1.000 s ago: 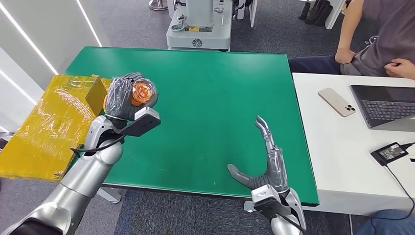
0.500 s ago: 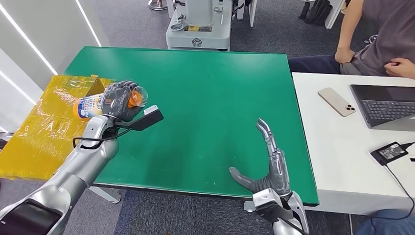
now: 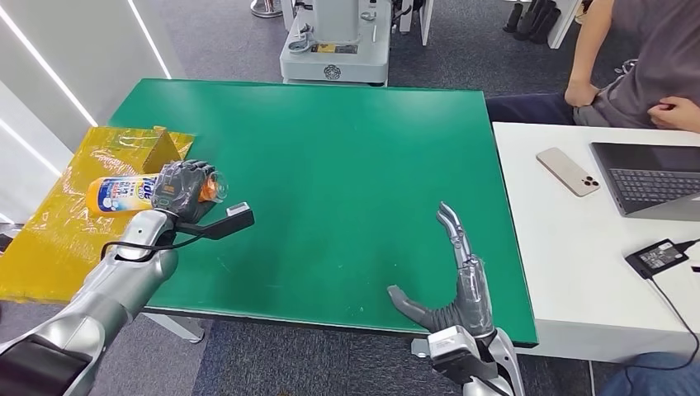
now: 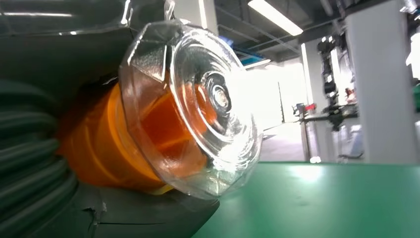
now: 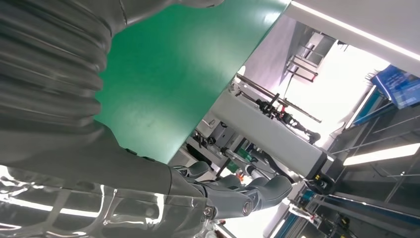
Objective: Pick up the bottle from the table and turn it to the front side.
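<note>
**Bottle held sideways off the table's left edge**

The bottle [image 3: 124, 191] is gripped by the left hand [image 3: 183, 186] at the left side of the green table [image 3: 347, 165], and it's lying on its side up in the air, not resting on anything. The fingers are wrapped around the neck end, just behind the clear cap [image 4: 198, 109] with the orange showing through it. The cap is pointed toward the middle of the table, while the labelled body is stuck out the other way, over the yellow wrapped surface [image 3: 58, 239] beside the table. In the left wrist view the cap is seen close up, with the green tabletop underneath it.

The right hand [image 3: 456, 285] is kept low at the table's near edge, nothing in it, fingers stretched out straight and thumb splayed to the side.

On the white desk [image 3: 578, 247] to the right, a phone [image 3: 568, 172], a laptop [image 3: 648, 177] and a black power brick [image 3: 658, 257] can be seen, and a person [image 3: 636, 66] is seated behind it.
</note>
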